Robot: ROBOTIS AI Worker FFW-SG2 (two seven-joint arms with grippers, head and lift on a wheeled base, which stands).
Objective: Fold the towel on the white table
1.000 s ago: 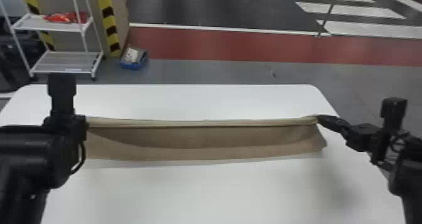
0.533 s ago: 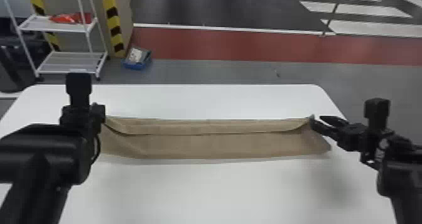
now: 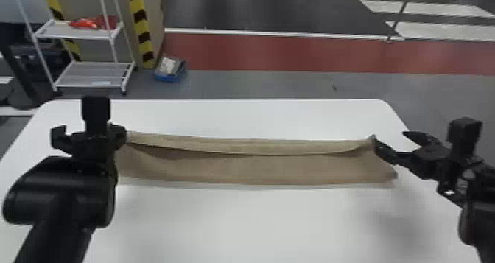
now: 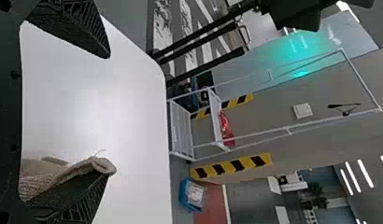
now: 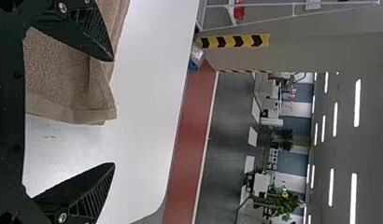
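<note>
Spread wider than before, the left claw (image 3: 88,134) and right claw (image 3: 390,139) stand open at the towel's (image 3: 257,170) ends.

The towel (image 3: 257,169) lies on the table (image 3: 257,221), behind which a rack (image 3: 73,32) stands left of a box (image 3: 169,76).

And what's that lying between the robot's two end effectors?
The brown towel. The head view shows it stretched sideways across the white table, between the left end effector and the right end effector.
</note>
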